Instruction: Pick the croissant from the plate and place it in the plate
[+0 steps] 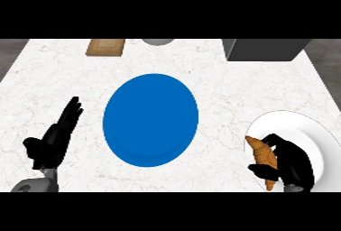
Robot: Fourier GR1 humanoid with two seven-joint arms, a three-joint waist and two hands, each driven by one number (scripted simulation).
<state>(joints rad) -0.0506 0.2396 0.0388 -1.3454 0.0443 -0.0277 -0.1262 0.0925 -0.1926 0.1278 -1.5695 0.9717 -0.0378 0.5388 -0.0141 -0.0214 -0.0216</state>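
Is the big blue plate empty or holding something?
Empty: the round blue plate shows only bare blue; the brown croissant is at the white plate.

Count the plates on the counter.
2: a blue plate at the counter's middle, and a white plate at its right, under the right hand and croissant.

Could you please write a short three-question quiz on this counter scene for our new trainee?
1. True or false: the croissant already lies on the blue plate.
2. Which hand is curled round the croissant? A. left hand B. right hand
3. Fill in: the croissant is over the ____ plate.

Key: 1. False; it is at the white plate, and the blue plate holds nothing. 2. B; the left hand rests open at the view's left. 3. white
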